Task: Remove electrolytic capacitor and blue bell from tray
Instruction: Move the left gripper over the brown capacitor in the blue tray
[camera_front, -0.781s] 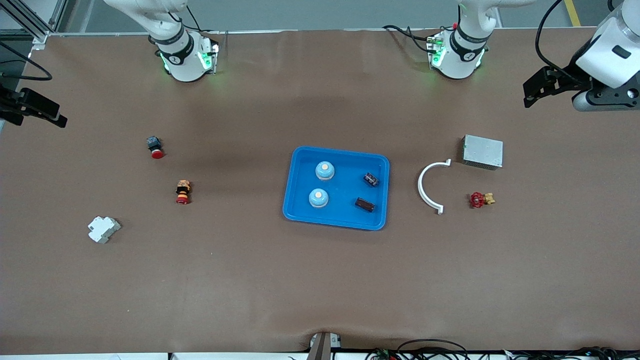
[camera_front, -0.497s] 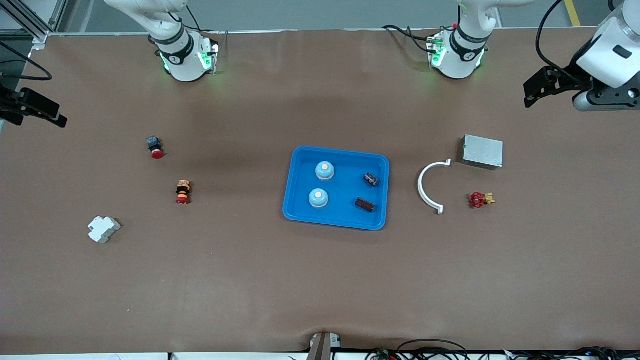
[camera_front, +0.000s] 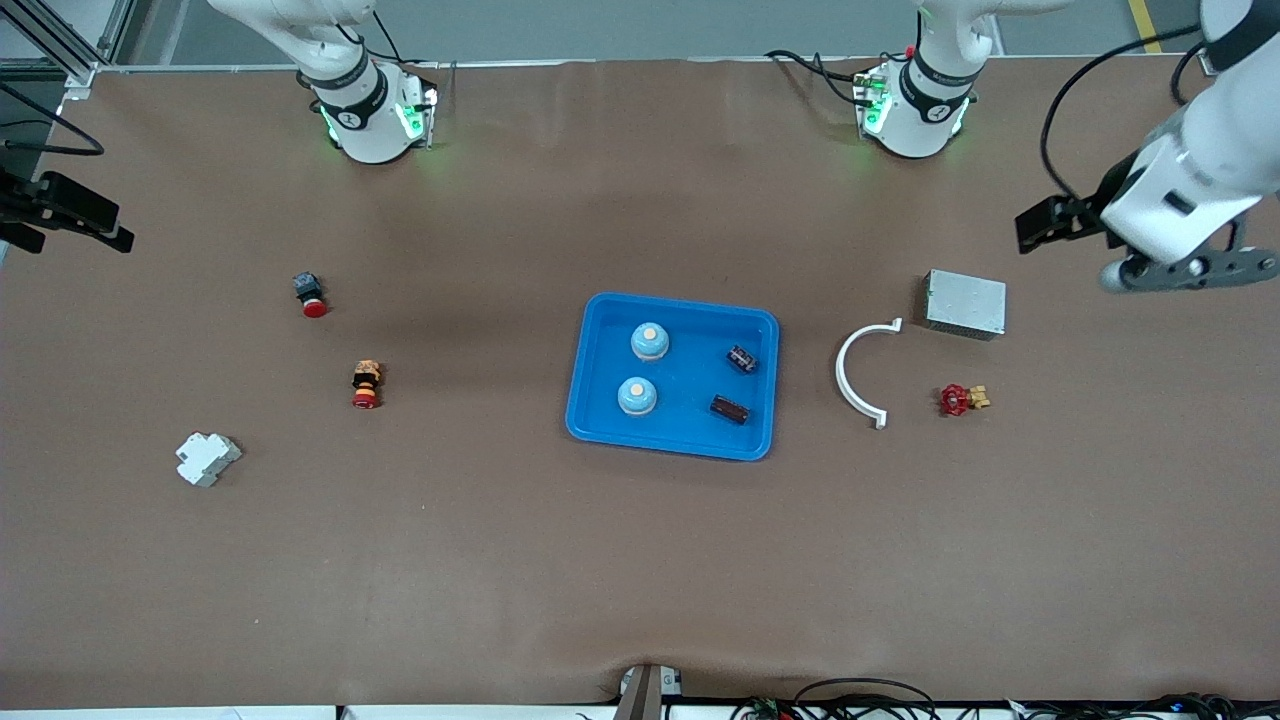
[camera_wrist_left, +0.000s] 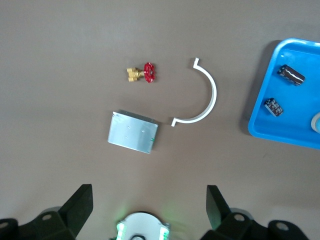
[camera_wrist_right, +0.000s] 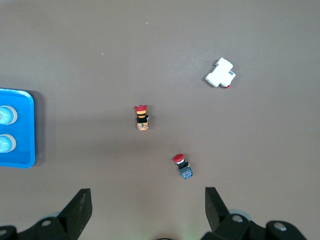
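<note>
Clock hours here are read on the front view, with twelve pointing toward the robots' bases.

The blue tray (camera_front: 672, 447) sits mid-bench on the brown bench (camera_front: 500, 560). It holds all four task items. Taking the tray's centre as the dial:
- One blue bell (camera_front: 649, 341) stands at about eleven o'clock.
- The second bell (camera_front: 637, 396) stands at about eight.
- One dark capacitor (camera_front: 741, 359) lies at about two.
- The other capacitor (camera_front: 730, 409) lies at about four.

None of the four touches another, and no tool touches any of them.

Toward the left arm's end of the bench, at three o'clock from the tray, lies a white half-ring bracket (camera_front: 839, 372). A grey metal box (camera_front: 965, 303) lies at about two o'clock from the bracket, just beside its upper tip. A red-handled brass valve (camera_front: 960, 399) lies at six o'clock from the box, apart from both.

Toward the right arm's end, at nine o'clock from the tray, there are three more parts:
- An orange-and-black push button with a red cap (camera_front: 366, 385).
- A black switch with a red cap (camera_front: 311, 295), at about eleven o'clock from that button.
- A white circuit breaker (camera_front: 207, 459), at about eight o'clock from it and well apart.

The left tool (camera_front: 1030, 228) hangs in the air over bare bench at about two o'clock from the metal box. In its wrist view its fingers (camera_wrist_left: 80, 205) stand wide apart with nothing between them.

The right tool (camera_front: 110, 235) hangs over the edge of the bench at the right arm's end. Its fingers (camera_wrist_right: 80, 207) are likewise spread and hold nothing.
</note>
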